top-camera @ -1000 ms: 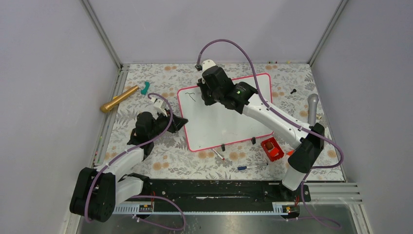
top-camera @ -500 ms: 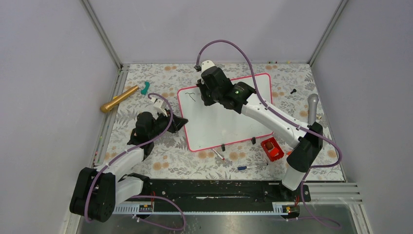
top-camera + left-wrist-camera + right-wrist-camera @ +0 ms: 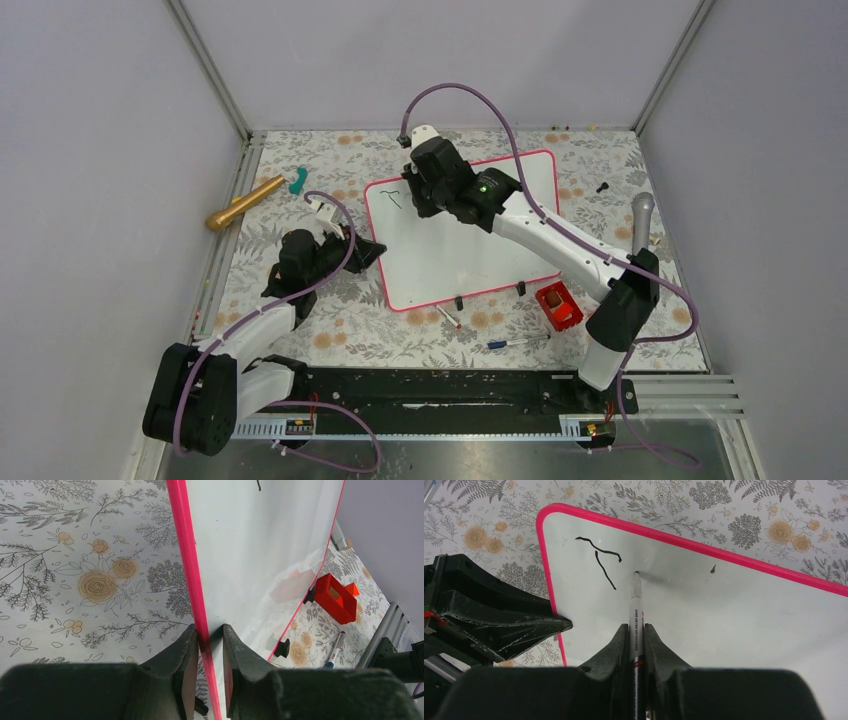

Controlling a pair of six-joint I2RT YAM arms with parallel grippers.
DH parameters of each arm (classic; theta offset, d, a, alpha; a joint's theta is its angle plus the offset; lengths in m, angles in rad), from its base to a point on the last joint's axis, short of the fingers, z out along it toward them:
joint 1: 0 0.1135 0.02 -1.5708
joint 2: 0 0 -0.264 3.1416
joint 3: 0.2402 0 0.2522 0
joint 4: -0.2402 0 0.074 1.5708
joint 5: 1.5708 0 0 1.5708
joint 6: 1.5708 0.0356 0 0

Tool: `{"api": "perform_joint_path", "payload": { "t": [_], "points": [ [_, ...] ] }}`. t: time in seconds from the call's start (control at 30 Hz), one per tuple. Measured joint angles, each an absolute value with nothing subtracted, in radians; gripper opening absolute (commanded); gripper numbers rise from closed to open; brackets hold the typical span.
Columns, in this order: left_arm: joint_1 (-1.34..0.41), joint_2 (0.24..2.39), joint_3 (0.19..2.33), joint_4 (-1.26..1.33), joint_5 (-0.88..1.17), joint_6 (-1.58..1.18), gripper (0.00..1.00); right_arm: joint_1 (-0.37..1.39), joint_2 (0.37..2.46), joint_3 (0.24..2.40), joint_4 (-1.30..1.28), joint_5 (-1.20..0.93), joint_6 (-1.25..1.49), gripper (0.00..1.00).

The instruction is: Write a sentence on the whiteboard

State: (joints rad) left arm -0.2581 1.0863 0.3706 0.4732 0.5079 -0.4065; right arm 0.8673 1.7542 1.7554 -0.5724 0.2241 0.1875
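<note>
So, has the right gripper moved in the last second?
Yes, slightly left: the right gripper crept toward the black strokes near the whiteboard's left edge.

A gold cylinder and a teal piece are lying at centre left. A red box and a blue pen are resting at lower right.

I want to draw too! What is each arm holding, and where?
The right end effector grips a marker by its barrel; the left end effector pinches the whiteboard by its pink side frame.
</note>
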Motion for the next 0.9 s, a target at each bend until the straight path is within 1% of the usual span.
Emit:
{"api": "perform_joint_path", "payload": {
  "t": [0.9],
  "points": [
    [-0.263, 1.082, 0.371, 0.465, 0.499, -0.396, 0.00, 0.868, 1.766, 1.770, -0.577, 0.217, 0.187, 0.00]
  ]
}}
